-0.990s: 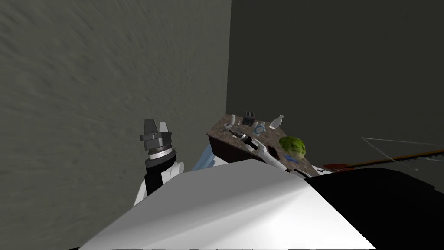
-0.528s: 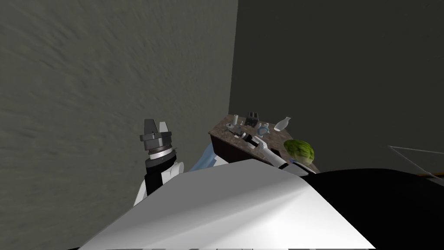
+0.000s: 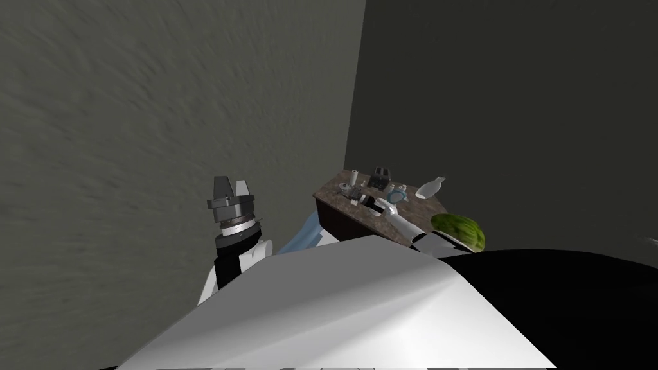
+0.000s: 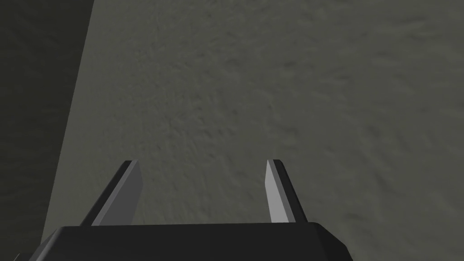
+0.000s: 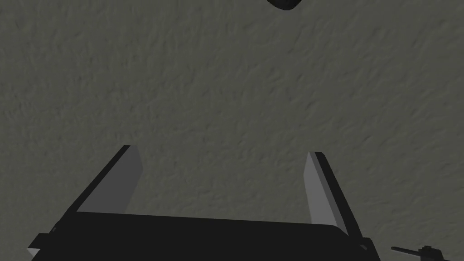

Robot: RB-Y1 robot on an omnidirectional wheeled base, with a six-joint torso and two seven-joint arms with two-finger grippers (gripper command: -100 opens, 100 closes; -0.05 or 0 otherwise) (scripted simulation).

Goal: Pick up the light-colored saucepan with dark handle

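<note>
left gripper point(image 4: 201, 161) and right gripper point(image 5: 222, 149) fingers released; small saucepan point(image 3: 347, 189) on bench point(image 3: 421, 207) looks rigid, light, best pinched at its dark handle.

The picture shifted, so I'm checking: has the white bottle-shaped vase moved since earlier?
No. The white bottle-shaped vase stays beside the blue ring-shaped thing on the brown mottled table; the head camera turned.

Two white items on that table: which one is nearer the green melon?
The narrow-necked white bottle, closer to the melon; the small white cylinder stands at the table's opposite corner.
</note>
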